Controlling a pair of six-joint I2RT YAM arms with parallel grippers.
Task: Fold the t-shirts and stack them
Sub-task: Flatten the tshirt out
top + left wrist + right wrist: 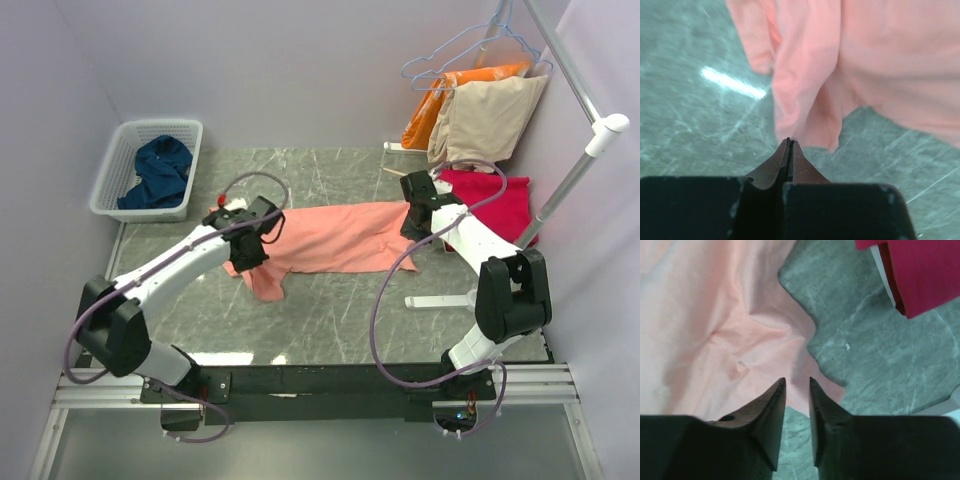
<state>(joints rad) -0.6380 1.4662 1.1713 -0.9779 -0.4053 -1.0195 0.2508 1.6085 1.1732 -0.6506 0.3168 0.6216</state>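
The salmon-pink t-shirt (335, 235) lies stretched across the middle of the table. Its left end is bunched below my left gripper (250, 262). In the left wrist view that gripper (788, 140) is shut, and a fold of the pink cloth (800, 90) runs down into its tips. My right gripper (412, 228) is over the shirt's right end. Its jaws (796, 380) stand apart above the pink cloth's (715, 315) edge, with nothing between them. The crimson-red t-shirt (490, 200) (920, 270) lies at the right. The navy-blue t-shirt (160, 172) sits in a basket.
A white plastic basket (112, 170) stands at the back left. An orange garment (440, 100) and a beige one (495, 115) hang from a rack at the back right. The rack's slanted pole (575, 170) and white foot (440, 300) are beside the right arm.
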